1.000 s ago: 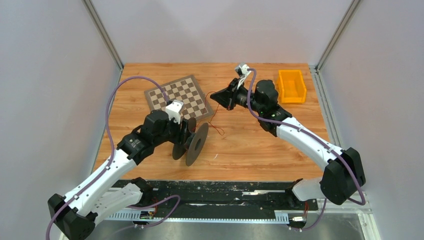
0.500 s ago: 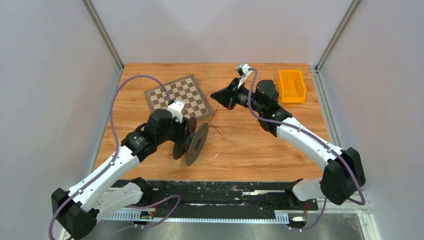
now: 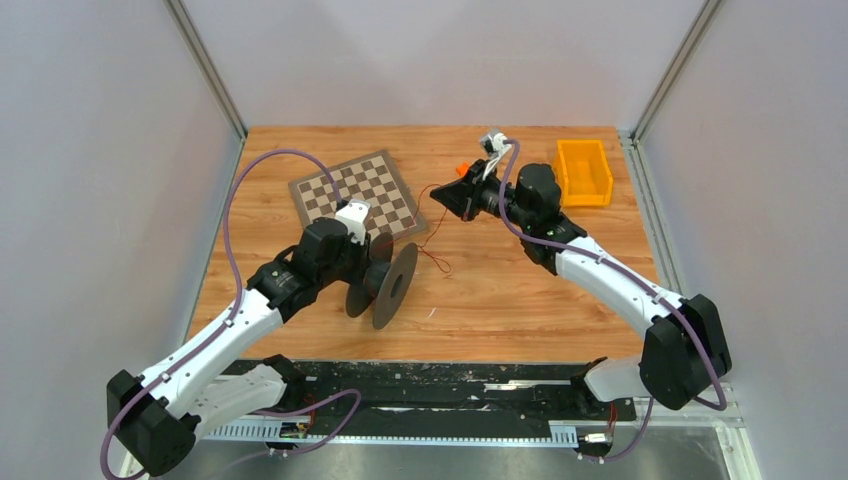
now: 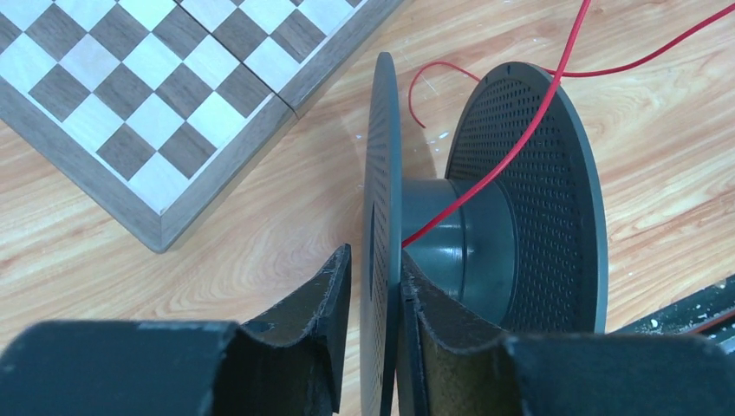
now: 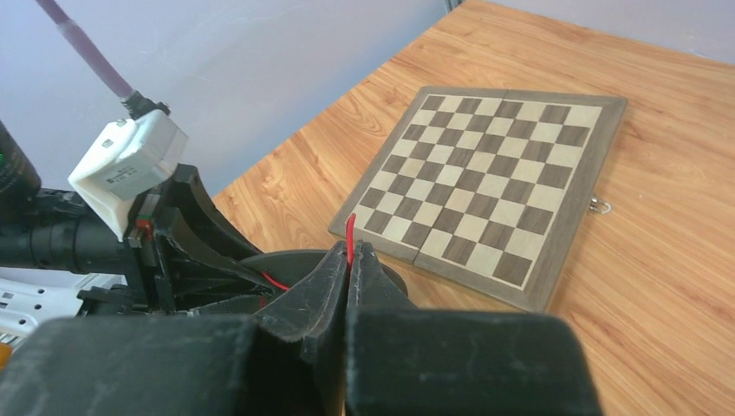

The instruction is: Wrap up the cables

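A dark grey spool (image 3: 392, 284) stands on edge on the wooden table, its flanges upright. The thin red cable (image 4: 520, 143) runs from the spool's hub (image 4: 455, 234) up and across the table (image 3: 432, 256) to my right gripper (image 3: 438, 192). That gripper (image 5: 351, 249) is shut on the cable (image 5: 350, 227), whose short end sticks up between the fingertips. My left gripper (image 4: 374, 257) straddles the near flange (image 4: 382, 156). Its right finger touches the flange and its left finger (image 4: 334, 286) stands a sliver off, so it is still open.
A chessboard (image 3: 355, 190) lies flat behind the spool, close to the left gripper. An orange bin (image 3: 583, 170) sits at the back right. A small orange object (image 3: 463, 168) shows beside the right wrist. Walls enclose three sides of the table.
The left jaws have narrowed around the spool's near flange. The right gripper has shifted slightly right with the cable, uncovering the small orange object.
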